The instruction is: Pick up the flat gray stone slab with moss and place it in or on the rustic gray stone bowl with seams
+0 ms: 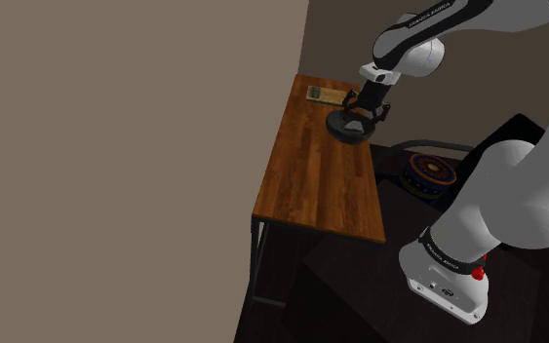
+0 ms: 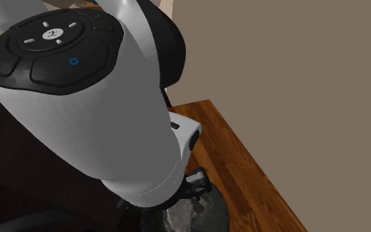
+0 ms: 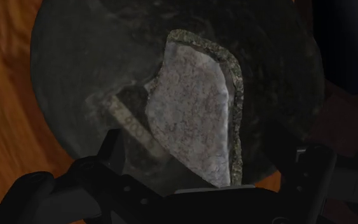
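Gaping empty, one claw (image 3: 215,141) straddles one pale slab (image 3: 193,114) lying in one dark bowl (image 3: 75,76); in the shoulder view, one box (image 1: 323,94) sits at the bowl's eleven o'clock.

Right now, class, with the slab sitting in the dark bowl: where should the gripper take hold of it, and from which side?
Probably across the narrow width of the slab, clamping its long rough edges and coming straight down from above: the wall of the bowl blocks a sideways approach, and the open gripper hangs over it.
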Action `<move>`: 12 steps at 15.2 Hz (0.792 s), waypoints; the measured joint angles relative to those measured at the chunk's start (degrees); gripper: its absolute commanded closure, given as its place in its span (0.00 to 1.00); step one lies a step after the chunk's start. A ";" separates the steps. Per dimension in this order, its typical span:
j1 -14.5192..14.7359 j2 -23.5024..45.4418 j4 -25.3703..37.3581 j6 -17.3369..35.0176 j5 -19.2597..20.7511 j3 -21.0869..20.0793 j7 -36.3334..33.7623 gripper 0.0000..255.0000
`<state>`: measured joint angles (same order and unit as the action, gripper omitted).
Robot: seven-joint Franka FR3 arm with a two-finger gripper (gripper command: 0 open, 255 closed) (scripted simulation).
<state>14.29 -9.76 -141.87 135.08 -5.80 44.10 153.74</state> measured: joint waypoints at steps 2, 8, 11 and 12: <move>0.60 1.37 -0.47 1.44 -1.52 0.38 1.21 0.00; 0.81 1.86 -0.75 2.10 -2.10 0.48 1.64 0.00; 0.81 1.85 -0.77 2.11 -2.10 0.48 1.63 1.00; 0.82 1.84 -0.76 2.12 -2.11 0.46 1.63 1.00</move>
<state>15.11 -7.92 -142.63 137.20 -7.91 44.57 155.37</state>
